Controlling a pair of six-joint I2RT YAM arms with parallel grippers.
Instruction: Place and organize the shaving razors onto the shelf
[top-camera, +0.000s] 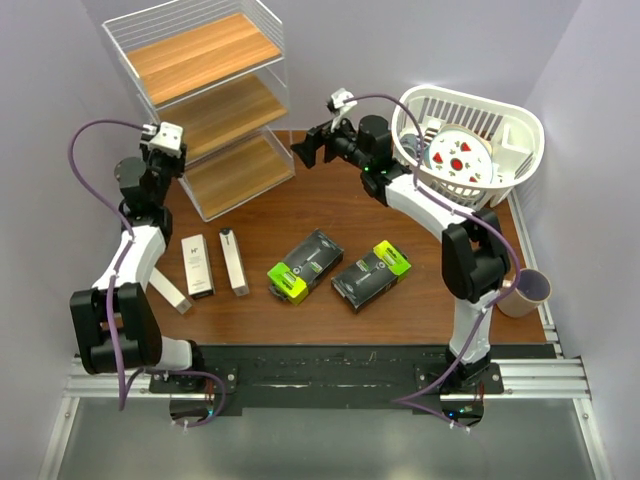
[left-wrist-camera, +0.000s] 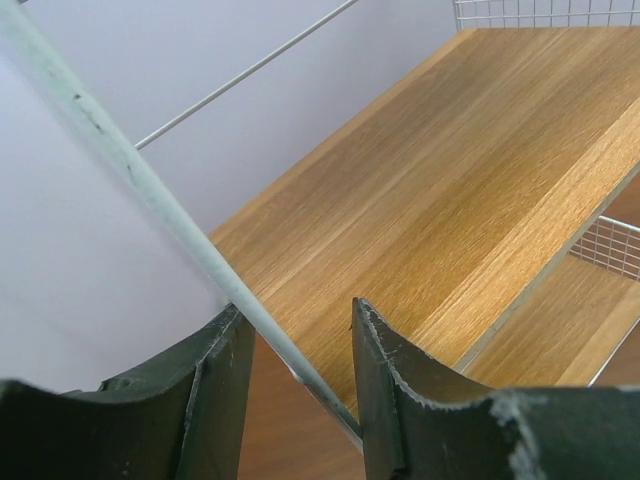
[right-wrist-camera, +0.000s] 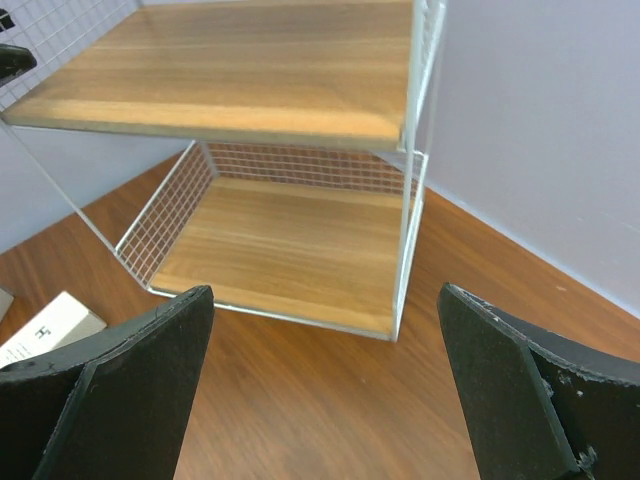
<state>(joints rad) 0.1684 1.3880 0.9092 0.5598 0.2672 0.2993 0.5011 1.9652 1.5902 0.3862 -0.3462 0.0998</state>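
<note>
Razors are spread on the brown table (top-camera: 330, 215) in front of the shelf (top-camera: 205, 55); none has been put on the shelf yet. Three white boxes are laid in front of the shelf's left half: a short box (top-camera: 197, 265) and a thin box (top-camera: 233, 262) side by side, close but apart, and a third box (top-camera: 170, 291) partly hidden under the left arm. Two black packs with green ends are laid in front of the shelf's right half, the first pack (top-camera: 305, 265) just beside the second pack (top-camera: 372, 272), both at a slant.

The left hand (left-wrist-camera: 300, 312) is held at the shelf's front left corner. Its fingers (left-wrist-camera: 225, 390) are set partly apart, and a white post (left-wrist-camera: 150, 190) of the shelf is seen in the gap between them. The gap is wider than the post.

The right hand (right-wrist-camera: 325, 300) is held near the shelf's front right corner. Its fingers are spread wide and nothing is held.

A white basket (top-camera: 520, 130) with a plate (top-camera: 458, 155) in it is placed well to the right of the shelf. A cup (top-camera: 527, 290) is stood far from the shelf, at the table's right edge.
</note>
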